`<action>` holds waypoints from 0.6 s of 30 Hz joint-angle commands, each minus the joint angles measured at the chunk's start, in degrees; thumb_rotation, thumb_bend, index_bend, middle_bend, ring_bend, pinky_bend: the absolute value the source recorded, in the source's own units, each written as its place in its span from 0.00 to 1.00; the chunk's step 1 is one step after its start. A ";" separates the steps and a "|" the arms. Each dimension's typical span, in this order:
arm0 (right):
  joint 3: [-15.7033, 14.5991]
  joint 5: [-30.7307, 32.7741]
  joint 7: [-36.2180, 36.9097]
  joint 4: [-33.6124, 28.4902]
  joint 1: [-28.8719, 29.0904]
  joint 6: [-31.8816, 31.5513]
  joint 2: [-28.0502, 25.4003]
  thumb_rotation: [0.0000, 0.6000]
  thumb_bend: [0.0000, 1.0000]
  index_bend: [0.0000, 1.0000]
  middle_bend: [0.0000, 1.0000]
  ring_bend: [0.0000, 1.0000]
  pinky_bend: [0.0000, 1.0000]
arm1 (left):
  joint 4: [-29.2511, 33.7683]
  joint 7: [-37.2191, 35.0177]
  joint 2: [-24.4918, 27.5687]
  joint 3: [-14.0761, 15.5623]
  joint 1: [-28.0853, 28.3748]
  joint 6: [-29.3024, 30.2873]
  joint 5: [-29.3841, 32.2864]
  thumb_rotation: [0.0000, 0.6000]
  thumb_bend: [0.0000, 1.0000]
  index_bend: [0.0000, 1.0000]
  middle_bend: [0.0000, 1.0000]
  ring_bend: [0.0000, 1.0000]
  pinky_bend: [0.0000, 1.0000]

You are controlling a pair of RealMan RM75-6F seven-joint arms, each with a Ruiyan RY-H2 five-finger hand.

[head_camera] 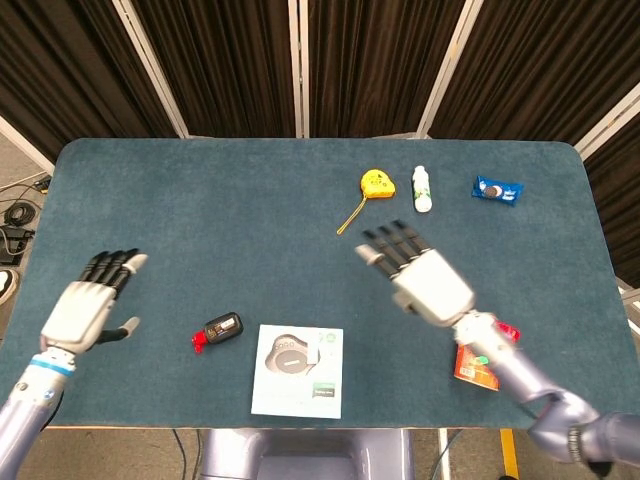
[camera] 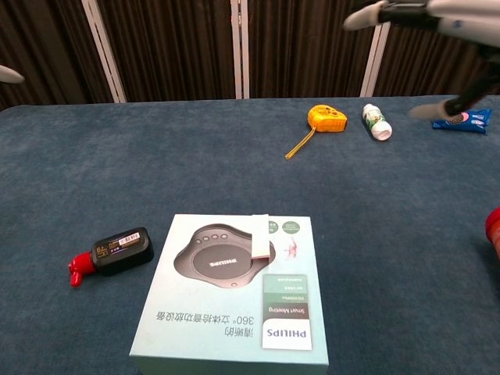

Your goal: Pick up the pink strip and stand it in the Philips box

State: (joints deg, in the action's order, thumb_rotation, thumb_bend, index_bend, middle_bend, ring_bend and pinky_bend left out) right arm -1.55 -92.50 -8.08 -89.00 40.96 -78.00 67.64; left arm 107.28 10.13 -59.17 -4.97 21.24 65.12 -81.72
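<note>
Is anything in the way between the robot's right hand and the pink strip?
Nothing visible is. The right hand is raised and open, off to the side of the Philips box. The pink strip lies on the box top, uncovered.

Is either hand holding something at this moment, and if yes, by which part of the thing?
Nothing is held. The right hand and the left hand both hang open above the table, and the pink strip lies on the Philips box.

Robot lab or test bay: black curtains (head_camera: 360,60) on frame, blue felt table (head_camera: 220,220), floor cables (head_camera: 15,225) left.
</note>
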 commanded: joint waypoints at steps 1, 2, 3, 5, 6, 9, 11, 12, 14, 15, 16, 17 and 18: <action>-2.85 -2.14 11.12 9.34 -9.31 -8.32 -1.93 1.00 0.15 0.06 0.00 0.00 0.00 | 1.20 -1.84 0.83 -0.39 6.64 -7.72 -5.31 1.00 0.67 0.11 0.00 0.00 0.00; -2.86 -1.01 11.86 9.27 -10.39 -8.37 -2.12 1.00 0.15 0.05 0.00 0.00 0.00 | 1.32 -2.29 0.45 -0.48 7.90 -9.10 -6.14 1.00 0.71 0.13 0.00 0.00 0.00; -2.82 0.68 12.47 8.58 -11.78 -8.18 -2.50 1.00 0.14 0.02 0.00 0.00 0.00 | 1.39 -2.66 -0.33 -0.64 9.52 -10.69 -7.21 1.00 0.74 0.17 0.00 0.00 0.00; -2.67 2.37 12.79 7.09 -13.17 -7.93 -3.09 1.00 0.11 0.00 0.00 0.00 0.00 | 1.48 -3.05 -1.33 -0.80 11.09 -12.14 -7.99 1.00 0.78 0.21 0.00 0.00 0.00; -2.56 3.78 12.80 5.76 -14.13 -7.68 -3.55 1.00 0.08 0.00 0.00 0.00 0.00 | 1.64 -3.05 -2.09 -0.89 12.11 -13.08 -8.47 1.00 0.80 0.24 0.00 0.00 0.00; -2.24 7.19 11.20 2.05 -16.22 -7.05 -4.85 1.00 0.01 0.00 0.00 0.00 0.00 | 2.28 -2.58 -3.82 -1.33 14.42 -15.40 -8.46 1.00 0.86 0.27 0.00 0.00 0.00; -1.80 9.49 9.33 -1.03 -17.87 -7.25 -5.42 1.00 0.00 0.00 0.00 0.00 0.00 | 3.14 -0.91 -5.13 -1.88 16.31 -17.64 -7.20 1.00 0.90 0.28 0.00 0.00 0.00; -1.66 10.04 8.95 -1.97 -18.39 -7.43 -5.46 1.00 0.00 0.00 0.00 0.00 0.00 | 3.56 -0.56 -5.61 -2.07 16.92 -18.44 -6.51 1.00 0.91 0.28 0.00 0.00 0.00; -1.42 11.19 8.35 -4.27 -19.81 -7.82 -5.44 1.00 0.00 0.00 0.00 0.00 0.00 | 4.63 0.39 -6.89 -2.76 18.84 -20.83 -4.17 1.00 0.93 0.29 0.00 0.00 0.00; -1.33 11.37 8.26 -4.79 -20.21 -7.99 -5.34 1.00 0.00 0.00 0.00 0.00 0.00 | 4.77 1.09 -7.29 -2.99 19.48 -21.48 -3.53 1.00 0.94 0.30 0.00 0.00 0.00; -1.24 11.61 8.23 -5.41 -20.82 -8.20 -5.08 1.00 0.00 0.00 0.00 0.00 0.00 | 4.88 2.50 -7.98 -3.31 20.50 -22.45 -2.66 1.00 0.95 0.30 0.00 0.00 0.00; -1.17 11.72 8.16 -5.68 -21.14 -8.25 -4.93 1.00 0.00 0.00 0.00 0.00 0.00 | 4.98 3.36 -8.46 -3.49 21.18 -23.17 -1.84 1.00 0.96 0.31 0.00 0.00 0.00; -1.08 11.82 8.18 -5.87 -21.54 -8.21 -4.66 1.00 0.00 0.00 0.00 0.00 0.00 | 5.41 4.15 -9.21 -3.71 22.26 -24.57 -0.16 1.00 0.98 0.31 0.00 0.00 0.00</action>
State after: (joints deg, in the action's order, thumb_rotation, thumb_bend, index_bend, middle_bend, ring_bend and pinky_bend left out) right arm -2.85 -80.96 0.34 -94.47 19.87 -86.05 62.76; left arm 111.77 12.33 -66.64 -7.87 41.23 43.10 -84.72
